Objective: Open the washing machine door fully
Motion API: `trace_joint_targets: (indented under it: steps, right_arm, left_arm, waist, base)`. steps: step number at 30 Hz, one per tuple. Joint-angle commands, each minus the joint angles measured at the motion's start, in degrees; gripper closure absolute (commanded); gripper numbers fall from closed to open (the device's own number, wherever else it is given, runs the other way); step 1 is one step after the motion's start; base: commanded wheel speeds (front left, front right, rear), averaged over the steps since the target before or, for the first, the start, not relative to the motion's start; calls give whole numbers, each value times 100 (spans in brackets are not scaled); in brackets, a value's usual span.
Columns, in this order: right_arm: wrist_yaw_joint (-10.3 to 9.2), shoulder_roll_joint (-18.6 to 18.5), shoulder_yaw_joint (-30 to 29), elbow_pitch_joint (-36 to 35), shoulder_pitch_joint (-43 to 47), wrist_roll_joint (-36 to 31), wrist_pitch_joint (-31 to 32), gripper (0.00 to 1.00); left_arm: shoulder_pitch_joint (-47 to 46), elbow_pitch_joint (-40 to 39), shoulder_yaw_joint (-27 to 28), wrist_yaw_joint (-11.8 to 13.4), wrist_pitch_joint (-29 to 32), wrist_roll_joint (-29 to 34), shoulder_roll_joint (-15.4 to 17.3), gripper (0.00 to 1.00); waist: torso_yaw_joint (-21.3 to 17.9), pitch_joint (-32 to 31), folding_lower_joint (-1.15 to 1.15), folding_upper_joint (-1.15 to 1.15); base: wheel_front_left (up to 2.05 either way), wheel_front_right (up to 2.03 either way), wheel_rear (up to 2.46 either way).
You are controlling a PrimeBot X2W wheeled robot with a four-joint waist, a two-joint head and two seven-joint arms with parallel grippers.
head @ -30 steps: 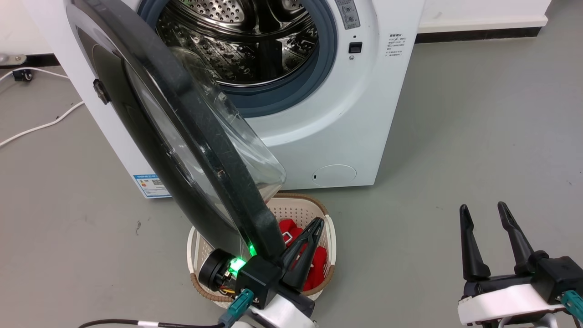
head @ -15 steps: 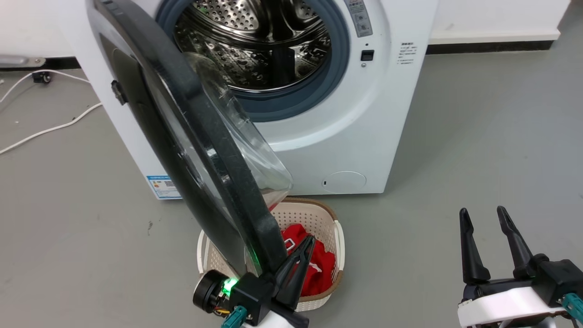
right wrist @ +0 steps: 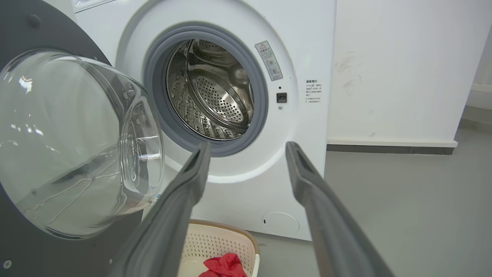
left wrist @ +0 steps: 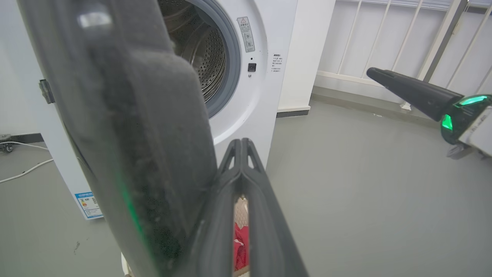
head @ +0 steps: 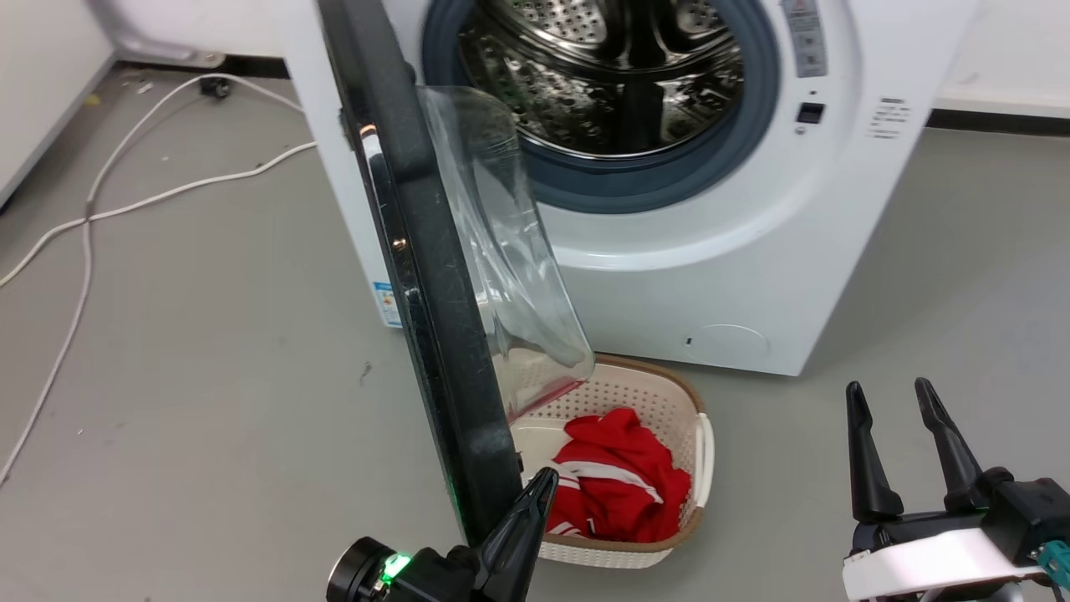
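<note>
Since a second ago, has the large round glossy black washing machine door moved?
Yes. The glossy black door has swung wider, leftward off the cream laundry basket, whose middle it earlier crossed; the camera shifted too.

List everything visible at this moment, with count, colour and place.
washing machine: one, white, standing on the grey floor
washing machine door: one, glossy black with clear glass bowl, swung out, edge-on in the head view
drum: one, steel, perforated, inside the opening
gasket: one, blue-grey, ringing the opening
hatch: one, white, round, low on the front
label sticker: one, blue, low on the machine, left of the door
laundry basket: one, cream, on the floor before the machine
garment: one, red with white stripes, in the basket
cable: white, two runs on the floor left of the machine
left gripper: one, dark, shut, at the door's lower edge
right gripper: one, dark, open, lower right, touching nothing
</note>
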Motion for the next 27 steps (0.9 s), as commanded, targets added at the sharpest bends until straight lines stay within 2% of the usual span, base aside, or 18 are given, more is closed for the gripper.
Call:
trace_joint_targets:
  steps: [1, 14, 20, 27]
  right_arm:
    - [-2, 6, -2, 10, -34, 13, -8, 0]
    - [-2, 6, -30, 110, -167, -50, -8, 0]
    - [-2, 6, -5, 141, -214, -51, -8, 0]
    - [-2, 6, 39, 167, -270, -73, -8, 0]
  left_arm:
    - [45, -60, 158, 125, 31, -52, 89, 100]
    - [449, -476, 582, 600, -14, -96, 294, 100]
    - [525, -485, 868, 771, -51, -151, 381, 100]
    - [543, -374, 1541, 1034, -90, -342, 528, 100]
  waist:
    - [309, 68, 0, 0]
    - [1124, 213, 0, 0]
    - [1240, 252, 0, 0]
    - [1214, 319, 0, 0]
  base:
    - [0, 0, 0]
    - [0, 0, 0]
    - [0, 0, 0]
    - [0, 0, 0]
